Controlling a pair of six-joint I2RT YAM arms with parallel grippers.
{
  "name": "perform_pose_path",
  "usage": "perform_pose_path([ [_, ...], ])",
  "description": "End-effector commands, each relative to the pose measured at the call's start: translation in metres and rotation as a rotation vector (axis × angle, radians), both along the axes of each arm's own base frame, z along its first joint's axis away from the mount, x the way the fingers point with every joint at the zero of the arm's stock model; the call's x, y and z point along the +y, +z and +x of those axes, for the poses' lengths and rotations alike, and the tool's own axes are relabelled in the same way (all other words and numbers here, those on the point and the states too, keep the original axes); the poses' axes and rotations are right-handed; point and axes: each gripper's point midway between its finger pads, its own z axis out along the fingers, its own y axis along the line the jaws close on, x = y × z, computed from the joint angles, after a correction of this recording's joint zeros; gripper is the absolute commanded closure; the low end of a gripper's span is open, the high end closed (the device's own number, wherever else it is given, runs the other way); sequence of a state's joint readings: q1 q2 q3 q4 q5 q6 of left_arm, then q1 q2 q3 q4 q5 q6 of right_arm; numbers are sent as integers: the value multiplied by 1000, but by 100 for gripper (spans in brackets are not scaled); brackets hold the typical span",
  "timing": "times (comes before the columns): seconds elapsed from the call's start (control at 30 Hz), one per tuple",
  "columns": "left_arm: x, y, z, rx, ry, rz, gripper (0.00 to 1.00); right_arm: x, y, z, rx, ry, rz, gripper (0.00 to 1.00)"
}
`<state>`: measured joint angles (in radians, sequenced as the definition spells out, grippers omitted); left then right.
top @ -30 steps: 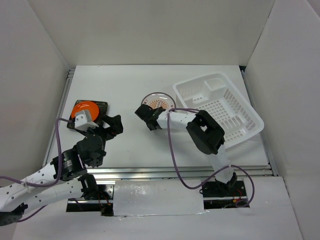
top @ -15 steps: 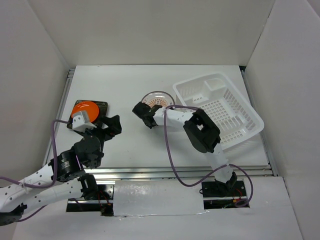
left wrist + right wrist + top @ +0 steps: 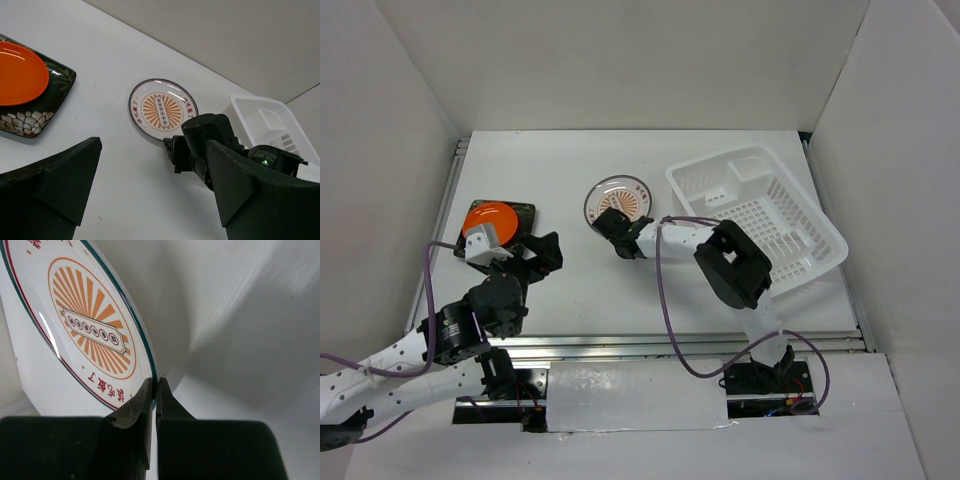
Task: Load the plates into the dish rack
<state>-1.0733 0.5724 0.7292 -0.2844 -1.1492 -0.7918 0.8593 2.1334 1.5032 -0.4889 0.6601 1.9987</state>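
Note:
The white sunburst plate (image 3: 620, 198) (image 3: 162, 109) (image 3: 85, 330) lies at mid-table, just left of the dish rack (image 3: 825, 240) (image 3: 265, 117). My right gripper (image 3: 610, 222) (image 3: 155, 382) is shut on its near rim, one finger over and one under the dark edge. The orange plate (image 3: 485, 213) (image 3: 20, 72) rests on the dark square floral plate (image 3: 525, 215) (image 3: 30, 120) at the left. My left gripper (image 3: 548, 252) (image 3: 152, 145) hangs open just near-right of that stack, holding nothing. The white rack has no plate in it.
White walls close in the table on the left, back and right. A metal rail runs along the near edge in front of the arm bases. The right arm's purple cable (image 3: 665, 300) loops over the table between the two arms.
My right gripper's jaws have closed onto the sunburst plate's rim, and the plate has shifted slightly left and away. The left arm has barely moved and stays open.

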Motion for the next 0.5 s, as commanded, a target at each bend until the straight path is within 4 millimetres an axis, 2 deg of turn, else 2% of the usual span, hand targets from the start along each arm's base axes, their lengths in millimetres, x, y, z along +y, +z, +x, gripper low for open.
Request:
perform_pose_path([
  [0.0,2,6,1,-24,30,-35,1,-22,6,-11,-22,90,-120,100],
  [0.03,2,6,1,-23,31,-31,1,-25,26,-9,-69,103,-125,100],
  [0.1,3,5,1,-23,36,-29,1,-35,22,-13,-77,175,-210,100],
  [0.13,3,5,1,-22,36,-28,1,-41,60,-9,-157,173,-214,100],
  [0.17,3,5,1,-22,34,-26,1,-47,65,-11,-178,185,-239,100],
  [0.2,3,5,1,-23,35,-27,0,-54,89,-11,-220,233,-292,100],
  [0.27,1,6,1,-27,20,-15,1,-64,105,-11,-276,259,-337,100],
  [0.3,-3,6,2,-30,9,-16,2,-71,125,-12,-307,303,-385,100],
  [0.4,-8,6,2,-36,-20,5,2,-85,139,-15,-349,364,-451,100],
  [0.43,-9,6,3,-41,-24,15,3,-88,157,-17,-393,374,-430,100],
  [0.47,-13,5,3,-41,-40,19,3,-90,158,-18,-414,399,-409,100],
])
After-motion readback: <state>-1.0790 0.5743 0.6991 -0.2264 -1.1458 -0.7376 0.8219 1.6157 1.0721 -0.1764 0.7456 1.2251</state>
